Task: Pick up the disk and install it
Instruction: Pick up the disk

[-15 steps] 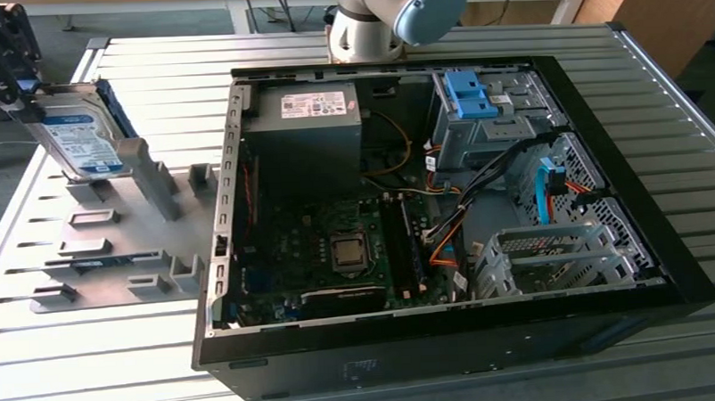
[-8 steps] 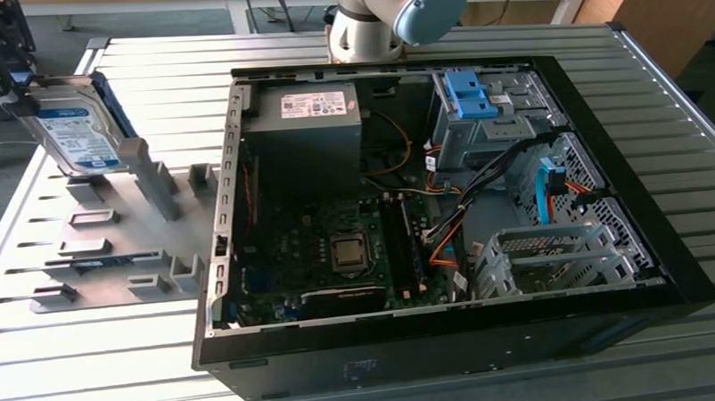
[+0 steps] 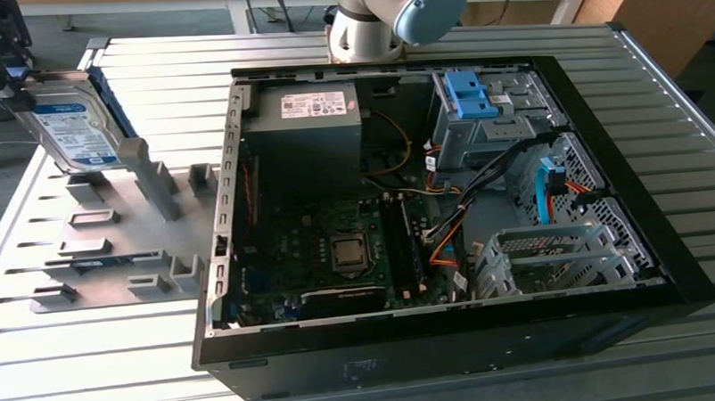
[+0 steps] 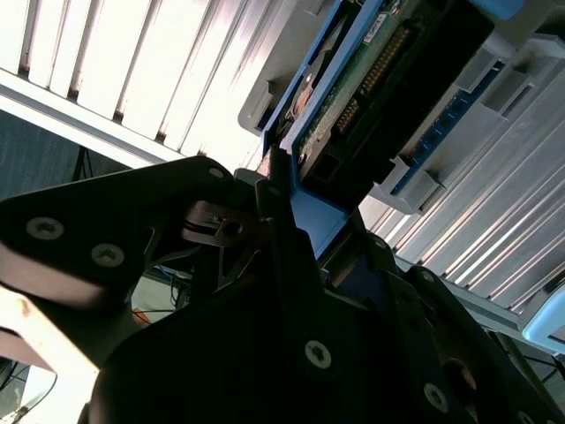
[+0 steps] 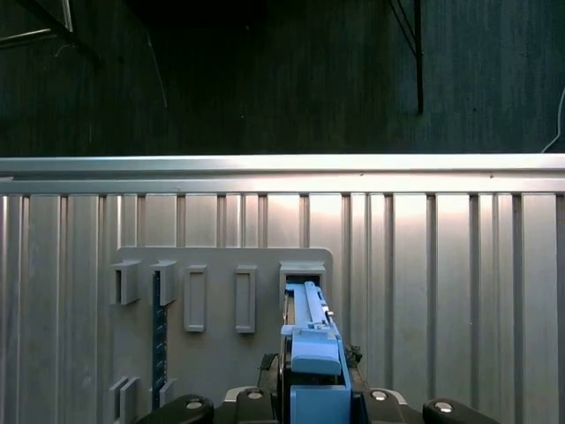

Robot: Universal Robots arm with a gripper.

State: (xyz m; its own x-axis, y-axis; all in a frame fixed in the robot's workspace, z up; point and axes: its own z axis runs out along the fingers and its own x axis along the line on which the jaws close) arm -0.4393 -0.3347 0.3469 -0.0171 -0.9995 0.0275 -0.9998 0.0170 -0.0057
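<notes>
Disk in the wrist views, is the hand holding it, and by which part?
Yes, the hand grips the disk by the blue rail at its end.

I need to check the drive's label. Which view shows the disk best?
The exterior view: the disk shows its labelled face there, tilted at the grey rack. The second wrist view shows its circuit-board side and connectors up close; the first wrist view shows it edge-on.

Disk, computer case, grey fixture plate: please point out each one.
disk (image 3: 79, 130), exterior view, on its label.
computer case (image 3: 687, 274), exterior view, on its black rim.
grey fixture plate (image 3: 127, 232), exterior view, on bare surface.
</notes>
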